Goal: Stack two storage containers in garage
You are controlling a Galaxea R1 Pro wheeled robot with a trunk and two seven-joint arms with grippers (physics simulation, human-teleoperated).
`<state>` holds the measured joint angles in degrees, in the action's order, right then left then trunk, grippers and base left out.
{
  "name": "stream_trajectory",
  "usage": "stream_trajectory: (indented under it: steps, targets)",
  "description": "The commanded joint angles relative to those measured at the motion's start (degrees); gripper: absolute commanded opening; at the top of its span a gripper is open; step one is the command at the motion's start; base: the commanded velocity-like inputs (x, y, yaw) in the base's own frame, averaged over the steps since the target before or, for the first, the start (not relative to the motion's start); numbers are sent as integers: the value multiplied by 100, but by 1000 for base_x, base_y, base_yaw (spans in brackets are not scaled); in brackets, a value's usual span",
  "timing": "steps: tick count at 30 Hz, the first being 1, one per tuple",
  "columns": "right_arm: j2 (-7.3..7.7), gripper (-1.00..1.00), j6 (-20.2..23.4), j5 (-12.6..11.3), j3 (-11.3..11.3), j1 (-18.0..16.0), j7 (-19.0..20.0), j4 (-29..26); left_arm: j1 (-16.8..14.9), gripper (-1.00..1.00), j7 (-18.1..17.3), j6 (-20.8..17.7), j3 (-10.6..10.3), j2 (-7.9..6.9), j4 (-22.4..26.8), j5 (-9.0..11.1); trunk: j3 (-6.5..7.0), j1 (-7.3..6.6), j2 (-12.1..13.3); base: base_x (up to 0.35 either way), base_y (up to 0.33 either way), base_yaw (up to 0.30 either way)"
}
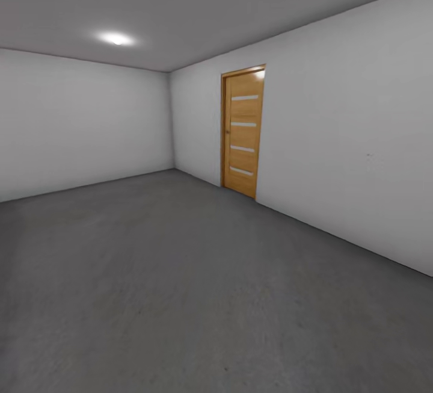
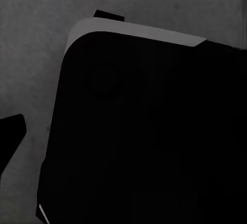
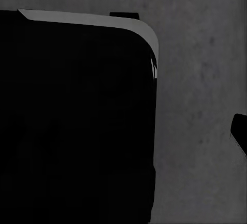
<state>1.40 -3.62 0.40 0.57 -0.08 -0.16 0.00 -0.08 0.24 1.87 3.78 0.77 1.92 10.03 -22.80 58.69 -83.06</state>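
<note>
Here, bare garage floor (image 1: pixel 180 297), wooden door (image 1: pixel 243 133) in right wall (image 1: pixel 349 140)

Garage ahead of me, door on the right wall.
The floor (image 1: pixel 180 284) spreads before me to the back wall (image 1: pixel 84 122); the door (image 1: pixel 243 132) stands in the right wall (image 1: pixel 355 140) (near the far corner), a ceiling light (image 1: pixel 116 38) overhead left.

Head view: set high, facing level across the garage toward a corner, floor (image 1: pixel 180 297) filling the lower half, wooden door (image 1: pixel 243 132) right of centre, far off. Wrist views: both aimed down, close over a black rounded body (image 2: pixel 149 131) (image 3: pixel 72 121), mottled floor beyond. Shared by all three: the same dark grey floor.
</note>
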Motion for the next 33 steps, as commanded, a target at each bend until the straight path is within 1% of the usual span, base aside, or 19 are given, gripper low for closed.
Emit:
stream_trajectory:
  steps: [1,22,33]
  targets:
    - [1,100,-16,4,5,-1,-2,0,-1,100,3,10,35,2,1,17,-5,3,-2,324,0,0]
    - [1,100,-7,4,5,-1,-2,0,-1,100,3,9,35,2,1,17,-5,3,-2,324,3,0]
    - [1,100,-8,4,5,-1,-2,0,-1,100,3,12,35,2,1,17,-5,3,-2,323,143,0]
